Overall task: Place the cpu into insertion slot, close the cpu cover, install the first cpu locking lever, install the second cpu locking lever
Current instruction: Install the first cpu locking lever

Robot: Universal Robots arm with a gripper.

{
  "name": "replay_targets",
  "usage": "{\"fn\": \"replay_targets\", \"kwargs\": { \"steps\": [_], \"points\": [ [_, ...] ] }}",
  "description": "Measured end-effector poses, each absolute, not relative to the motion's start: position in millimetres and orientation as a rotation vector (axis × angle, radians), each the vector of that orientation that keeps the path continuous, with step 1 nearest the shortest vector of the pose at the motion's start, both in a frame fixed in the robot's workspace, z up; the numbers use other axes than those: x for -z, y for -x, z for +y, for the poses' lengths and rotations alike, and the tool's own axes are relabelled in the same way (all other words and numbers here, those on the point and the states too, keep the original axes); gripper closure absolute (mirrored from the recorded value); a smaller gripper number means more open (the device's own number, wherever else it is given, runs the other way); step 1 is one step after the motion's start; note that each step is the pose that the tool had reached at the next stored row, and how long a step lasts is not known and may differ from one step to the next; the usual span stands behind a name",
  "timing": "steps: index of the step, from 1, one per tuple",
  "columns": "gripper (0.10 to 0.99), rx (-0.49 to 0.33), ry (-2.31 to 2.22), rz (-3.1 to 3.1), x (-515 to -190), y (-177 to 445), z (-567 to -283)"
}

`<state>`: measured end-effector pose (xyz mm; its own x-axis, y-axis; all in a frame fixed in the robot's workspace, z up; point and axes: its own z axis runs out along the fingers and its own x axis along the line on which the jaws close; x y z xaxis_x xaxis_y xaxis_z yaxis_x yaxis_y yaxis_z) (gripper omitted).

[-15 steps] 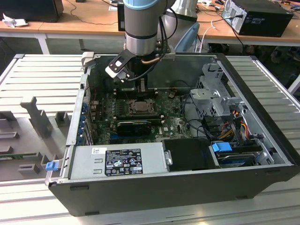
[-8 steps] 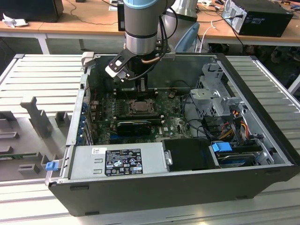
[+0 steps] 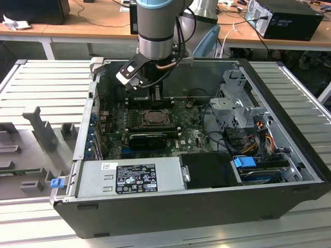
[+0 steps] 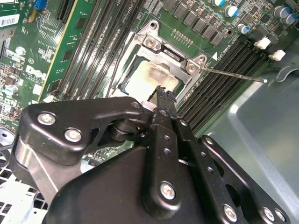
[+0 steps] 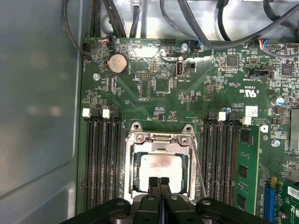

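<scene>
Cpu point(image 5: 161, 165) seated beneath lowered cpu cover point(image 5: 161, 138) on motherboard point(image 5: 154, 88); tool point(image 5: 159, 181), closed on nothing, tips poised at cover's edge; locking lever point(image 4: 233, 74) apparently unlatched, both levers judged outstanding.

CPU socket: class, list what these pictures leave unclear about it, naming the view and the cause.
First wrist view: the cpu cover's near edge is hidden behind the gripper.
Second wrist view: the gripper hides part of the cpu.
Exterior view: the socket is too small to judge its latching.
</scene>
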<state>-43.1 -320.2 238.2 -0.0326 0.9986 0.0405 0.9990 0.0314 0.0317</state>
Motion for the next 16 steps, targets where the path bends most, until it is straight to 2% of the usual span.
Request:
{"fn": "replay_targets", "kwargs": {
  "steps": [16],
  "points": [
    [0.98, 0.079, 2.146, -2.283, -246.1, 43.1, -320.2]
  ]
}}
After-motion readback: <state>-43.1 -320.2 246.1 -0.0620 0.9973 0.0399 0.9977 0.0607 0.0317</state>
